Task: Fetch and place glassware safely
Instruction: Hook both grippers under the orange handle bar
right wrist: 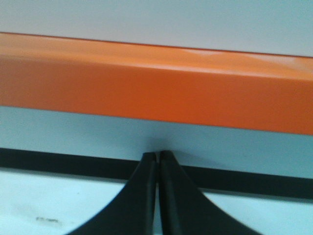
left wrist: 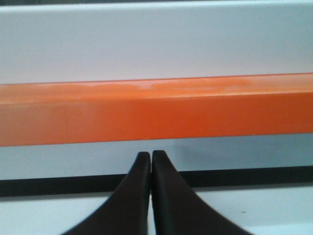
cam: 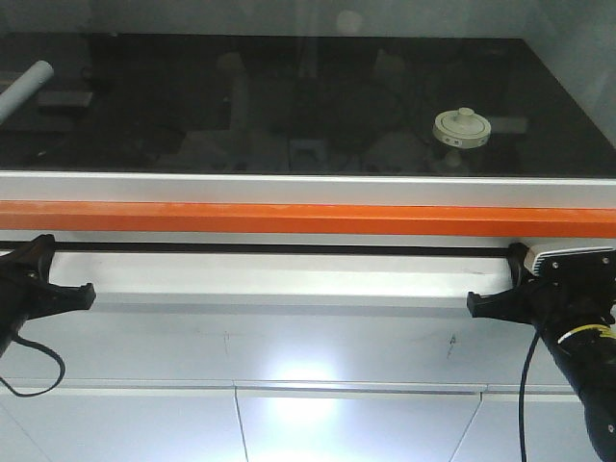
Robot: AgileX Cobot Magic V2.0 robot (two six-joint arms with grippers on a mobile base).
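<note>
Front view: your glass jar sits far right on the black worktop, beyond the orange rail. Left wrist view: your left gripper is pressed closed, holding nothing. Right wrist view: right gripper likewise.

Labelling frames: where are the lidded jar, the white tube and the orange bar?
jar [cam: 462, 124], front view, on its lid.
white tube [cam: 26, 87], front view, mid-length.
orange bar [cam: 308, 218], front view, front face.

Orange rail below black worktop, white tube at left edge
</note>
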